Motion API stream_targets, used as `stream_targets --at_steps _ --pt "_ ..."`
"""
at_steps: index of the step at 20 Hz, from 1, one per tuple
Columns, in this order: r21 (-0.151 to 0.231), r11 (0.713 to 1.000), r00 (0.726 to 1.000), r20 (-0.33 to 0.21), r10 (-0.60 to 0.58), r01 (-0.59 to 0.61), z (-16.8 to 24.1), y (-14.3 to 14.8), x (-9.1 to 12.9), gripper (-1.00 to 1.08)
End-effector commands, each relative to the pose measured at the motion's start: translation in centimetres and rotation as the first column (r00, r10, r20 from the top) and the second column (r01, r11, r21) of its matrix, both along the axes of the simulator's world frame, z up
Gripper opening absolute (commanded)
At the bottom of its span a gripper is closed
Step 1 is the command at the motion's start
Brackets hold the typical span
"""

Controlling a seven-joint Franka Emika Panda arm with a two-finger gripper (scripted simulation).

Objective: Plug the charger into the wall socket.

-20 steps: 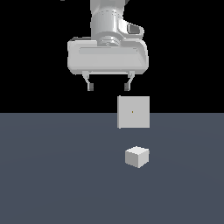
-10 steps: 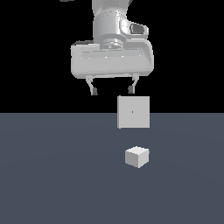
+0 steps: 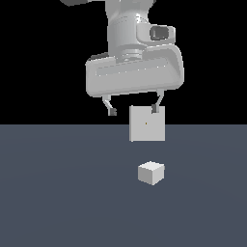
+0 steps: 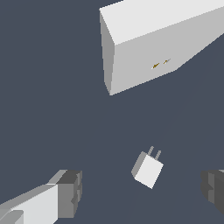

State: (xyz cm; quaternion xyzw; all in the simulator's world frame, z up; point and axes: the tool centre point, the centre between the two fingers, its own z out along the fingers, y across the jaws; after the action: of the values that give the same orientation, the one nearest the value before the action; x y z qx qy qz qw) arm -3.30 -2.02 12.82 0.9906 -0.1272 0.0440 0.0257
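From where I stand, the arm hangs above the dark grey surface [image 3: 58,202] with its pincer [image 3: 133,110] spread wide and holding nothing. In the exterior view its two short dark-tipped fingers [image 3: 112,111] point downward, one reaching in front of the upper edge of the wall socket [image 3: 147,124], the other off to the exterior view's left of it.

The wall socket stands upright as a flat white square panel, and in the exterior view it shows only a single tiny dark dot at its centre. The charger [image 3: 151,173] sits on the surface, nearer the camera than the panel and apart from it, looking like a plain white cube.

The wrist view tells more. There the wall socket [image 4: 148,48] appears as a thick slab with two small yellowish slots on its face rather than one dot. The charger [image 4: 148,169] shows two thin prongs sticking out of one side, aimed roughly toward the socket, something the exterior view hides completely. The wrist view also shows the fingertips [image 4: 70,192] far apart, with the charger lying between them but lower down, untouched.
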Motion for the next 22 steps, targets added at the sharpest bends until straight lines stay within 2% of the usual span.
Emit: stream_targets --at_steps 1,9,22 --pt "-0.004 0.998 0.998 0.022 -0.06 0.061 -0.7 -0.5 -0.5 1.0" --pt "-0.012 0.972 0.969 0.085 -0.234 0.235 -2.9 -1.7 -2.0 1.0" --pt "-0.009 0.897 0.886 0.163 -0.434 0.442 -5.8 -2.9 -3.8 1.0"
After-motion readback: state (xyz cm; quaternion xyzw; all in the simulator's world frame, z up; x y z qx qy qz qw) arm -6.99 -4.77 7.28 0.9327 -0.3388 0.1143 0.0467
